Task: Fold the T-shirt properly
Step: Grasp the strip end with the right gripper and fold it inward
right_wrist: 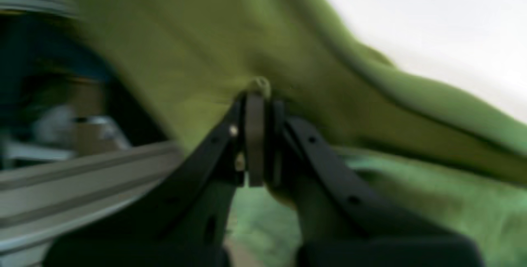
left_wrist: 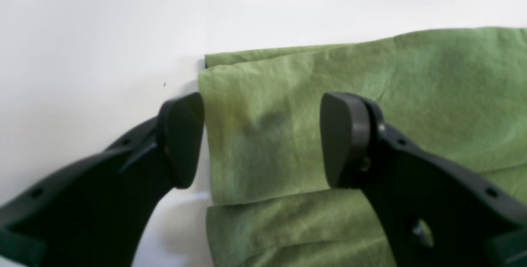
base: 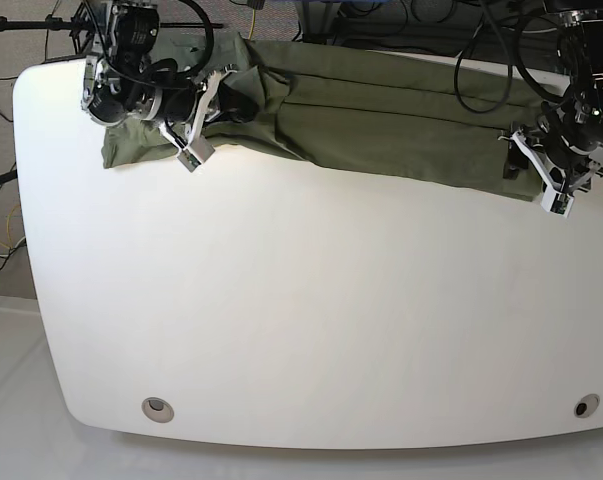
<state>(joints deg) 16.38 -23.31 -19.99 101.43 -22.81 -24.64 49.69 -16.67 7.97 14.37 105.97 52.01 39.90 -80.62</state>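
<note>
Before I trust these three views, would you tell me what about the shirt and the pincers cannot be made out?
- Right wrist view: motion blur smears the T-shirt; which part the shut right pincer pinches is unclear.
- Left wrist view: the frame edge cuts the shirt off at right and bottom; the open left pincer straddles its corner, contact unclear.
- Base view: arms and cables cover the shirt's far edge; neck and sleeves cannot be told.

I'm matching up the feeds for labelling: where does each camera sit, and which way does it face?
Left wrist: behind the open left gripper, facing the T-shirt edge on the table.
Right wrist: behind the right gripper, shut on lifted cloth.
Base: high, looking down; both arms show.
All three views share the T-shirt.
</note>
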